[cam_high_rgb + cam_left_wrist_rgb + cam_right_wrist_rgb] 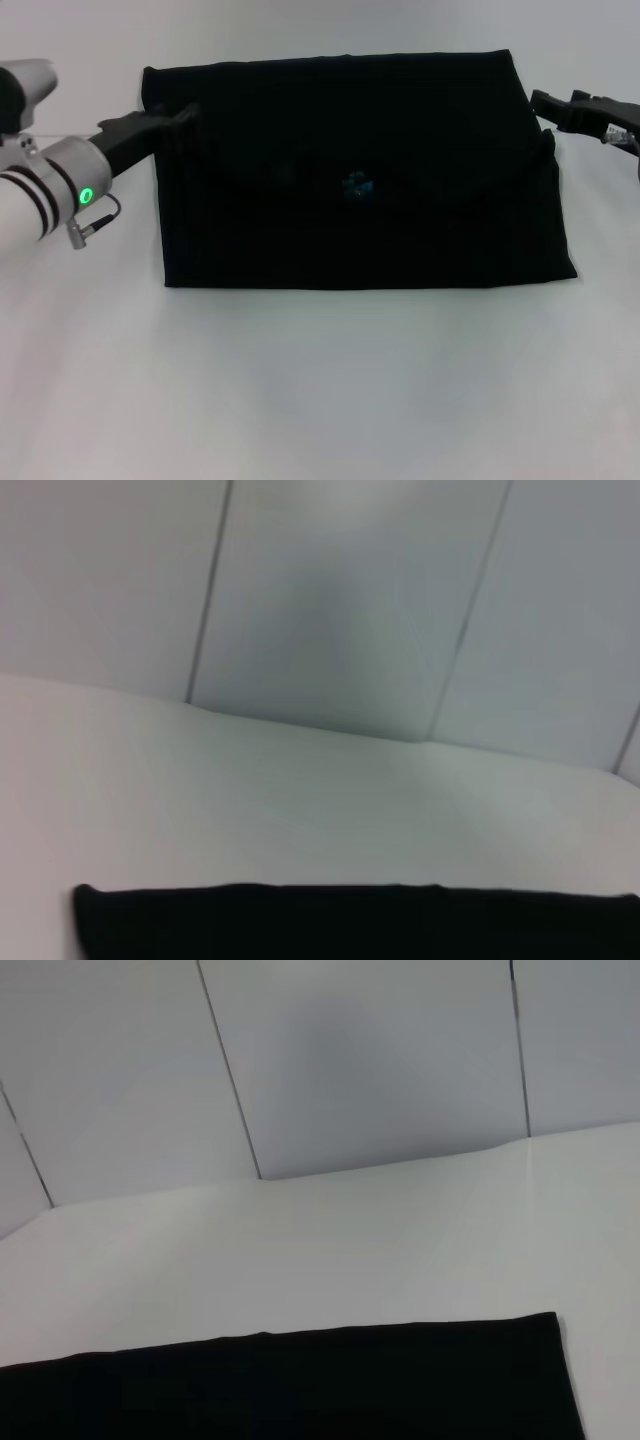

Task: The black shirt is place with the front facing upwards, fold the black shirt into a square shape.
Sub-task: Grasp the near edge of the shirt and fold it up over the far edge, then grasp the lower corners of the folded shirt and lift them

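Observation:
The black shirt (360, 170) lies folded into a wide rectangle on the white table, with a small blue neck label (358, 187) showing near its middle. My left gripper (185, 113) is raised at the shirt's far left corner, its black tip over the cloth edge. At the shirt's far right edge my right gripper (545, 105) is just outside the cloth. The left wrist view shows a strip of the black shirt (350, 925), and the right wrist view shows the shirt's (300, 1385) edge with one corner.
The white table (320, 390) stretches in front of the shirt and to both sides. Grey wall panels (330, 600) stand behind the table's far edge.

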`<state>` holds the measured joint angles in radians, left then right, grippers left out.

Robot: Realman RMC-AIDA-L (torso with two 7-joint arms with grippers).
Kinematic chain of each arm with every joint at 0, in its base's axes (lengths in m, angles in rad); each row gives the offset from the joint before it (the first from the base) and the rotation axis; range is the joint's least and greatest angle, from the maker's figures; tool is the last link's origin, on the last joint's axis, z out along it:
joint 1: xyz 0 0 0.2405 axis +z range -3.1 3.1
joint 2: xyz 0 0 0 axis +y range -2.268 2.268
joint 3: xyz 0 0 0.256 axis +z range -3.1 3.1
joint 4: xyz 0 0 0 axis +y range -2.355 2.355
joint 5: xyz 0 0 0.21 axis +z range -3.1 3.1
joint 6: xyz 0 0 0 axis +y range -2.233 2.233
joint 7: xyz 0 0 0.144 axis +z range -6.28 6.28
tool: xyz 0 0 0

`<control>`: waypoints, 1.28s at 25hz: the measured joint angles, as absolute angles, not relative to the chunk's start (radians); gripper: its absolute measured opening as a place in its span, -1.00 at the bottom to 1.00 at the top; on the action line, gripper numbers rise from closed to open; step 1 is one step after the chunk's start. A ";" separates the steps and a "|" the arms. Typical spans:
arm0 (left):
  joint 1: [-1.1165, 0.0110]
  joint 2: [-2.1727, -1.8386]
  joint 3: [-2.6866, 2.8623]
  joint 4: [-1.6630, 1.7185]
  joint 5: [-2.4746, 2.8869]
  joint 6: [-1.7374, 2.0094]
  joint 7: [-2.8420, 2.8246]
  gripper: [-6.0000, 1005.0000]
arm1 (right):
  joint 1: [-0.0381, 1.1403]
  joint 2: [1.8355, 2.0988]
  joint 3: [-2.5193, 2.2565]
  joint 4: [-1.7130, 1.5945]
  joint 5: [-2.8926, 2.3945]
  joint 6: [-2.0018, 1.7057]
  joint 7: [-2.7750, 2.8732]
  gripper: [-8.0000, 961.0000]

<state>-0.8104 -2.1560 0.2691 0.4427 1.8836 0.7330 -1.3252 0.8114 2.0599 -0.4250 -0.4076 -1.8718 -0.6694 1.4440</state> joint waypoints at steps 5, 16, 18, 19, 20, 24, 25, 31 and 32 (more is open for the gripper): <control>-0.786 -2.153 0.273 0.460 1.865 0.753 -1.329 -0.03 | 0.796 2.060 -0.425 -0.421 -1.872 -0.671 1.442 0.33; -0.640 -2.122 0.457 0.657 1.876 1.036 -1.581 0.31 | 0.611 2.052 -0.455 -0.697 -1.879 -1.132 1.834 0.94; -0.605 -2.115 0.489 0.700 1.877 1.076 -1.622 0.31 | 0.565 2.037 -0.499 -0.768 -1.880 -1.227 1.957 0.93; -0.592 -2.113 0.499 0.715 1.878 1.090 -1.635 0.31 | 0.539 2.029 -0.526 -0.809 -1.887 -1.265 2.033 0.93; -0.581 -2.112 0.509 0.731 1.882 1.101 -1.648 0.31 | 0.518 2.019 -0.551 -0.849 -1.899 -1.297 2.106 0.93; -0.542 -2.099 0.574 0.798 1.917 1.125 -1.715 0.31 | 0.481 1.973 -0.572 -0.935 -2.020 -1.397 2.390 0.88; -0.537 -2.095 0.587 0.810 1.930 1.126 -1.731 0.31 | 0.480 1.955 -0.569 -0.934 -2.045 -1.420 2.436 0.86; -0.534 -2.085 0.600 0.823 1.966 1.116 -1.725 0.31 | 0.521 1.862 -0.578 -0.751 -2.112 -1.446 2.580 0.79; -0.536 -2.085 0.600 0.822 1.967 1.108 -1.714 0.30 | 0.539 1.854 -0.580 -0.709 -2.142 -1.425 2.591 0.77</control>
<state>-0.5365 -2.0851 0.6001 0.8215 1.9665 1.1083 -1.7143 0.5388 1.8538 -0.5803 -0.7091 -2.1418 -1.4254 2.5910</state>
